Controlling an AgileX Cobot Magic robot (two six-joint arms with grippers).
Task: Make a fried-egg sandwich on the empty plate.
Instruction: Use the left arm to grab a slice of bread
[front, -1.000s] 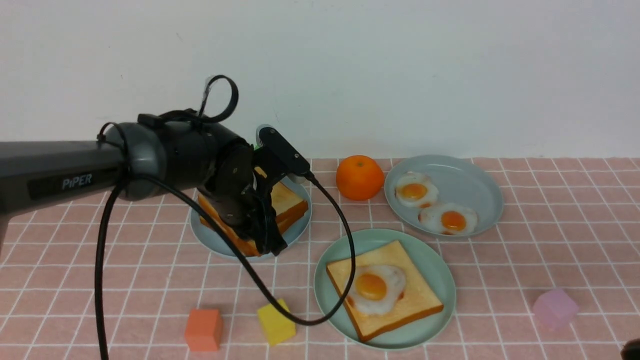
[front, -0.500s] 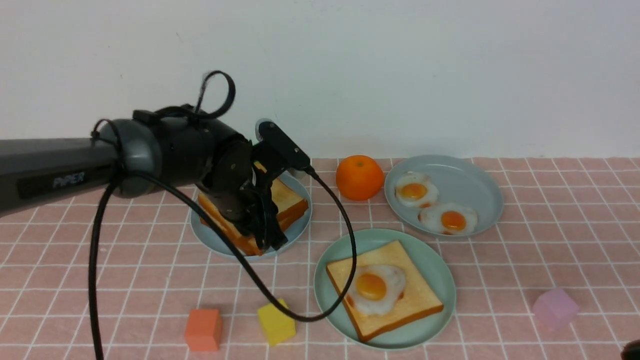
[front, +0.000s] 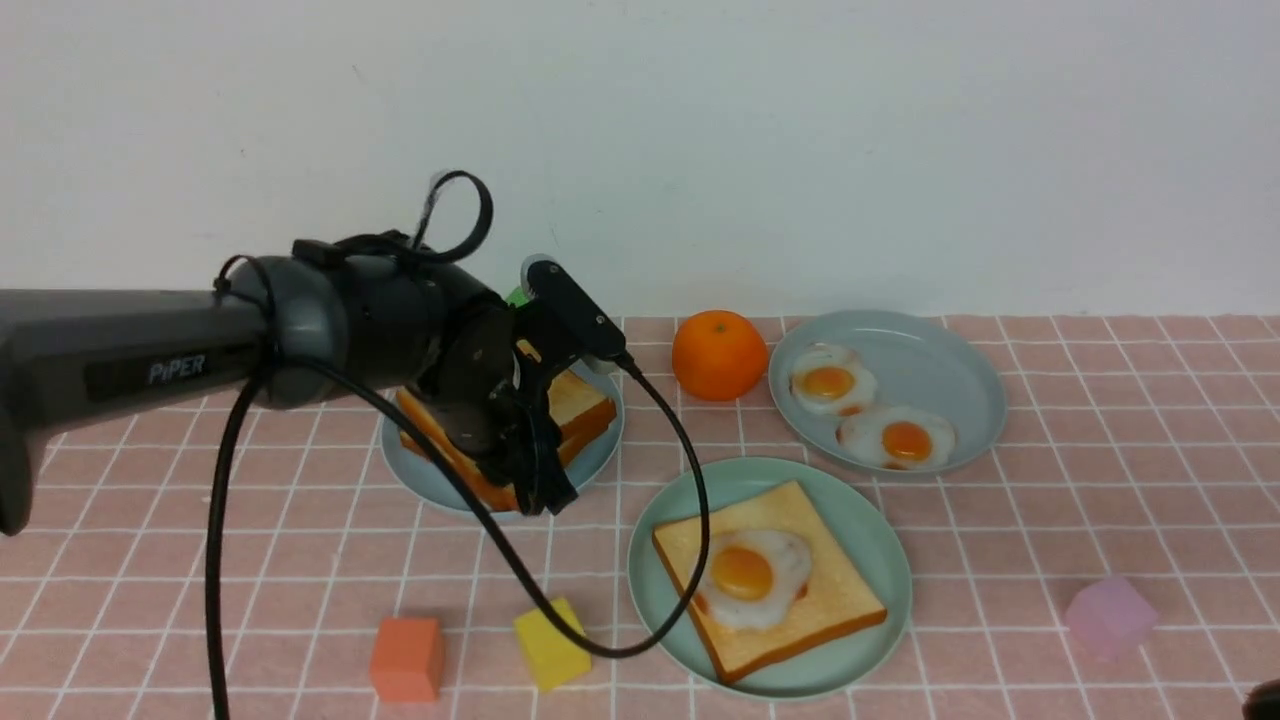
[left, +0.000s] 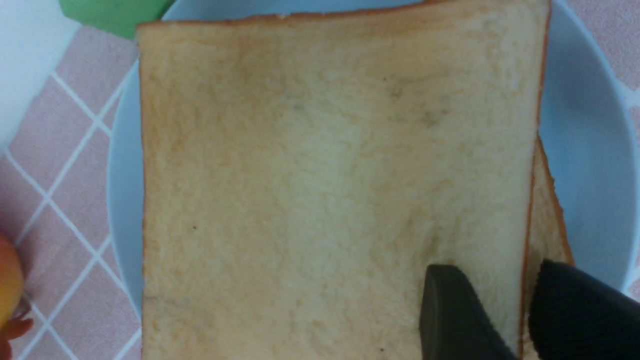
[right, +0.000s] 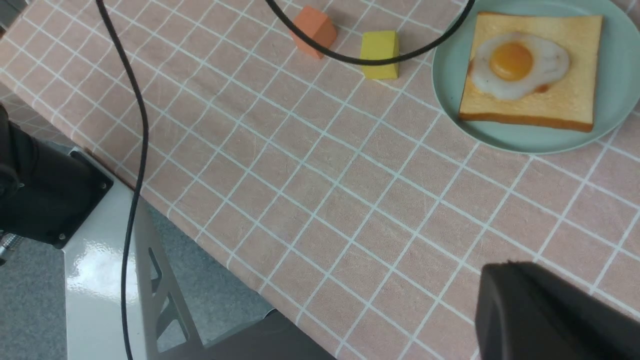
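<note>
My left pincer (left: 500, 285) is spread, straddling the crust edge of the top toast slice (left: 325, 175) on the far-left blue-grey plate (front: 410, 470). My right pincer (right: 540, 310) is pressed together, near right. The mint-green plate (front: 860, 530), near centre, carries one slice (front: 770, 510) topped with a fried egg (front: 745, 575).

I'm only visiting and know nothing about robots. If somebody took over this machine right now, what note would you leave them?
Left gripper: open, with a finger on either side of the top toast slice's edge, on the stack on the blue-grey plate.
Right gripper: shut, off at the near right, away from the food.
Done: the green plate holds one toast with a fried egg on top.
Left: grip the top slice, carry it over and lay it on the egg.
</note>
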